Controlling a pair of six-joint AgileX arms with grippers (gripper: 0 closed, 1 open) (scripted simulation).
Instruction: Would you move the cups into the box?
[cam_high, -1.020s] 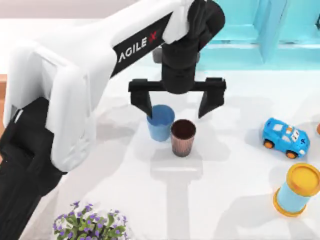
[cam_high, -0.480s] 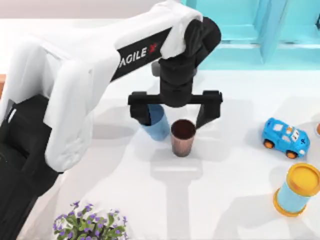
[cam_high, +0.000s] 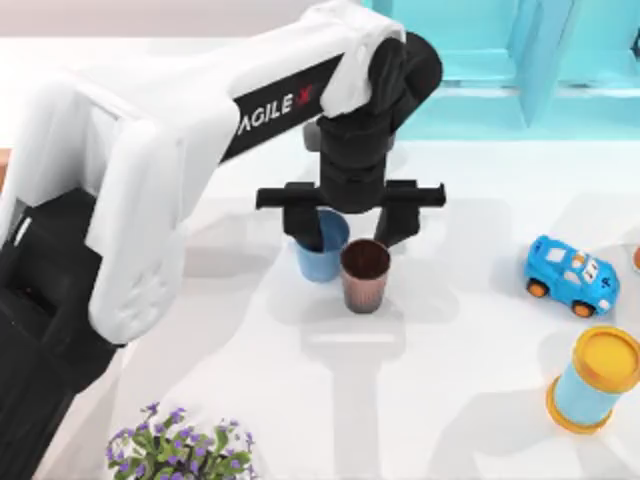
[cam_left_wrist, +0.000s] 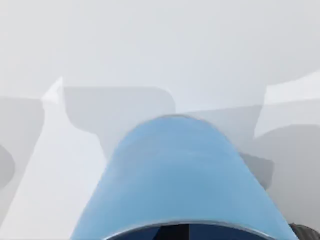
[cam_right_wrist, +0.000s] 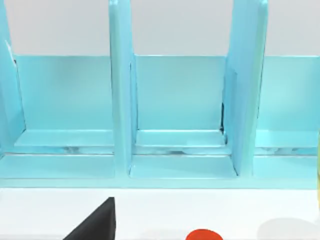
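The light blue cup (cam_high: 322, 250) stands upright near the table's middle, and it also looms close in the left wrist view as the blue cup (cam_left_wrist: 175, 180). The dark brown ribbed cup (cam_high: 365, 275) stands touching it at its right front. My left gripper (cam_high: 352, 222) hangs low over the pair, open. One of its fingers (cam_high: 305, 225) covers the blue cup's left rim and the other sits just behind the brown cup's right side. A thin tan strip (cam_high: 4, 170) shows at the top view's left edge; I cannot tell whether it is the box.
A turquoise shelf frame (cam_high: 520, 70) runs along the back right; the parked right arm's wrist view faces this shelf (cam_right_wrist: 175, 115). On the right are a blue toy car (cam_high: 570, 275) and a blue cylinder with yellow lid (cam_high: 595, 380). Purple flowers (cam_high: 180, 450) sit front left.
My left gripper has come down over the cups and its fingers have drawn closer together. The blue cup has tipped back upright; the brown cup has not moved.
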